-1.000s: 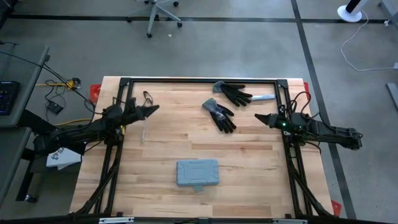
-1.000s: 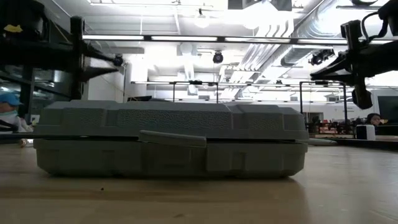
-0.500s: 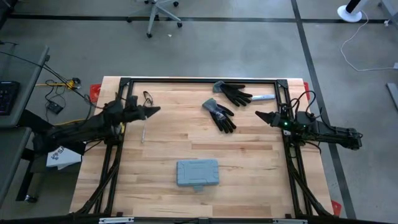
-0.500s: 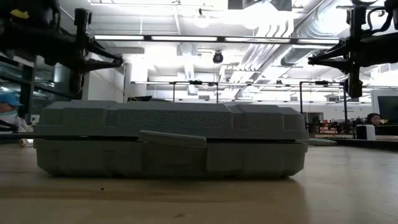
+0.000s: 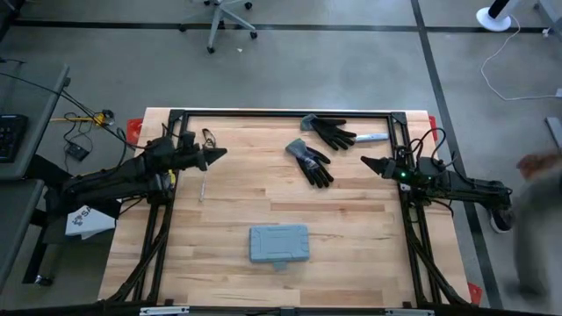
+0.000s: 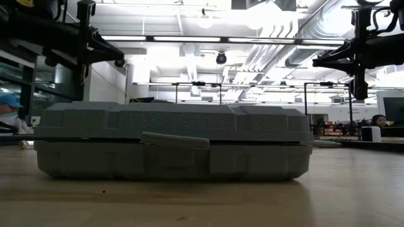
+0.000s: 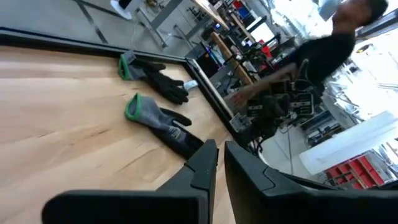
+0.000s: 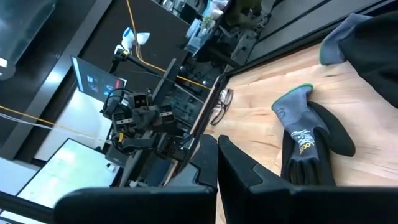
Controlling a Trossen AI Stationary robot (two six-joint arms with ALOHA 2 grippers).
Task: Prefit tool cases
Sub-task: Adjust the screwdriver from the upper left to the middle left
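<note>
The grey-blue tool case (image 5: pixel 279 244) lies flat on its broad underside near the table's near edge, closed, with its latch tab (image 6: pixel 175 140) on the near long side. It fills the low view (image 6: pixel 173 142). My left gripper (image 5: pixel 219 154) hangs shut above the table's left side, pointing right; it also shows in the left wrist view (image 7: pixel 221 160). My right gripper (image 5: pixel 364 161) hangs shut above the right side, pointing left, with its fingers together in the right wrist view (image 8: pixel 216 152). Both are well clear of the case.
Two black-and-grey gloves (image 5: pixel 309 162) (image 5: pixel 329 131) lie at the far middle, with a small bluish tool (image 5: pixel 373 138) beside them. Glasses (image 5: pixel 209 137) and a thin white stick (image 5: pixel 201 186) lie at the far left. A blurred person (image 5: pixel 536 175) shows on the floor beyond the table's right edge.
My left gripper has risen a little above the table's left side. My right gripper has risen slightly and tipped from slanting down to level, then stayed. A person has come into the high view beyond the table's right edge. The case has not moved.
</note>
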